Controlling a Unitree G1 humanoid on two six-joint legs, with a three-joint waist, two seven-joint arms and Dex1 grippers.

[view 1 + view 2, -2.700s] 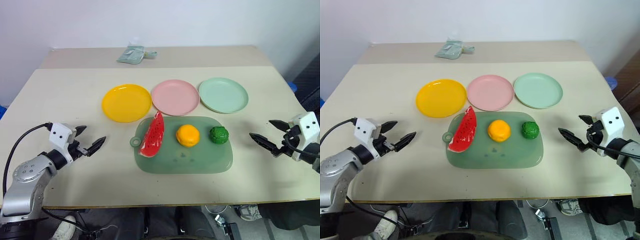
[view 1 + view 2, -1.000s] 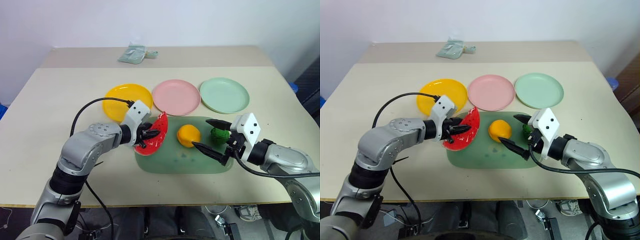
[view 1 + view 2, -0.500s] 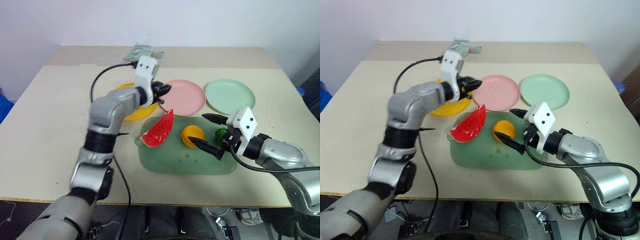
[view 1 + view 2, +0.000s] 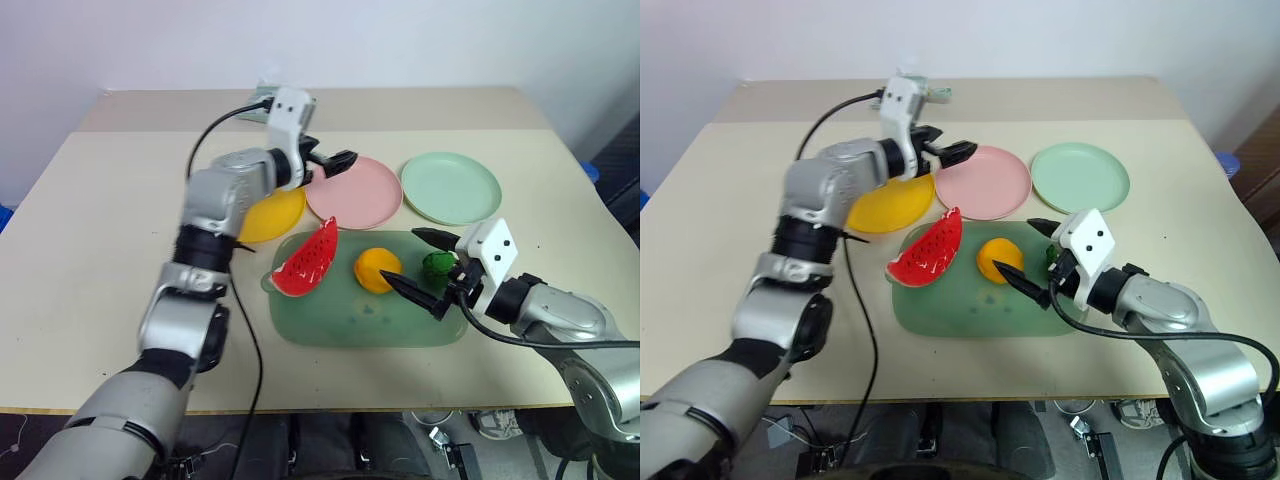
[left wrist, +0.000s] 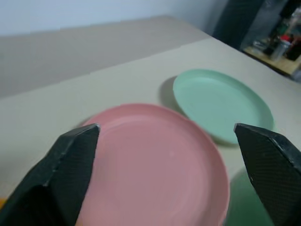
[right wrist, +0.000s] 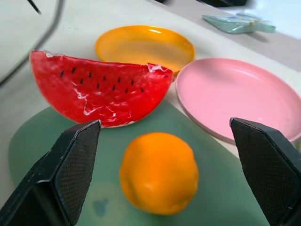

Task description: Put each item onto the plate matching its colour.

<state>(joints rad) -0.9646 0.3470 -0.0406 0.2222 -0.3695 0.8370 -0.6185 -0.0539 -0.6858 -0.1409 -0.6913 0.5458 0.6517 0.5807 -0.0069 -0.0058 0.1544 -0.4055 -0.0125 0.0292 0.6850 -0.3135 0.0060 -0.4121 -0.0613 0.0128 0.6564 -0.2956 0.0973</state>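
The left gripper point(image 4: 335, 160) hangs above the near-left rim of the round pink plastic plate point(image 4: 355, 193), its two black fingers spread wide and empty. A second ago those fingers pinched the red toy watermelon wedge with pale rind point(image 4: 307, 262) over the left end of the mat; half a second ago the arm had already risen toward the plates without it. The wedge now lies at the left end of the large translucent green mat point(image 4: 365, 320), curved rind down, its far tip just short of the pink plate. It is on no plate.

The right gripper point(image 4: 425, 268) holds its earlier station over the right part of the mat, fingers splayed, one tip near the round orange toy fruit point(image 4: 376, 270) and the other beyond the small bumpy dark-green ball point(image 4: 436, 264). I cannot tell whether either tip touches. Fruit and ball sit on the mat as before.

The round yellow plastic plate point(image 4: 272, 213) is partly hidden behind the left forearm. The round pale mint-green plastic plate point(image 4: 450, 187) stands bare, just beside the pink one.
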